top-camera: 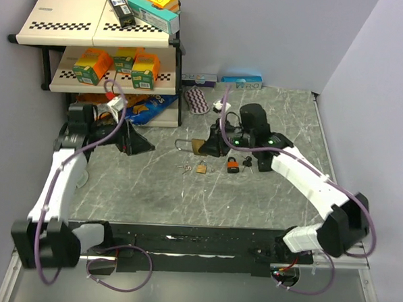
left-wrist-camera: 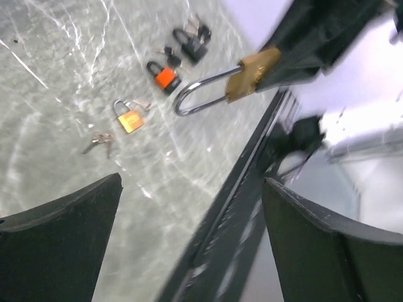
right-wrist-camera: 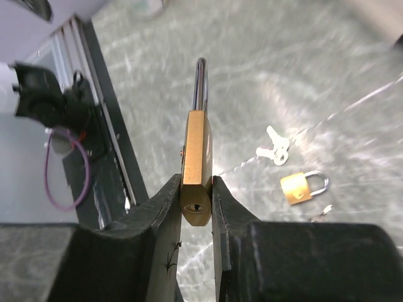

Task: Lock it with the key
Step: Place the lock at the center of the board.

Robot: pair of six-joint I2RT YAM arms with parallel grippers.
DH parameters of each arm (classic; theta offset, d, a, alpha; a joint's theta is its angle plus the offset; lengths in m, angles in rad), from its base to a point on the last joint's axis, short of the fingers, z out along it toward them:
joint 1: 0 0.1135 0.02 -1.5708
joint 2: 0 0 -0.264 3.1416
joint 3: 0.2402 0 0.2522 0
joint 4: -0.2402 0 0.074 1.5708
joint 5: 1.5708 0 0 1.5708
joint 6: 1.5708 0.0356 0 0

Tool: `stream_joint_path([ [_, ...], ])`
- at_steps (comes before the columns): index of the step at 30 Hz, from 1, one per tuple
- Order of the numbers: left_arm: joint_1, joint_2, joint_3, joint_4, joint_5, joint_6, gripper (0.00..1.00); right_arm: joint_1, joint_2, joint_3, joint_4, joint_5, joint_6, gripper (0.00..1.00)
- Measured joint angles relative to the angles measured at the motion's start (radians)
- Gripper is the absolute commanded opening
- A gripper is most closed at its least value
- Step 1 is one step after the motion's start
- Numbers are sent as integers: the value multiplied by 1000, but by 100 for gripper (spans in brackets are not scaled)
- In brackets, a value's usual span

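Padlock [right-wrist-camera: 196,151] is held off the surface [top-camera: 159,189], pinched by its body in my right gripper [right-wrist-camera: 196,189], its keyhole [right-wrist-camera: 194,207] bare. My left gripper [left-wrist-camera: 192,182] stands wide open and empty, and the keys [right-wrist-camera: 274,151] lie on the surface. By my reckoning, fetching a key, inserting it and turning it are all left to do.

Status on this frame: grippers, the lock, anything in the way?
Left gripper open, empty. Right gripper shut on large brass padlock, keyhole facing its wrist camera. No key inserted; keys loose on table. Keyhole unobstructed.
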Motion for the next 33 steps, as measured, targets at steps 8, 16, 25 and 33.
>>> stream_joint_path([
  [8, -21, -341, -237, 367, -214, -821, 96, 124, -153, 13, 60, 263, 25, 0],
  [16, -92, -388, -319, 423, -362, -1190, 96, 311, -116, 18, 153, 547, 103, 0],
  [25, -148, -382, -344, 555, -399, -1324, 96, 416, 44, 135, 135, 724, 153, 0],
  [33, -177, -332, -404, 665, -408, -1436, 98, 480, 107, 238, 134, 808, 164, 0],
])
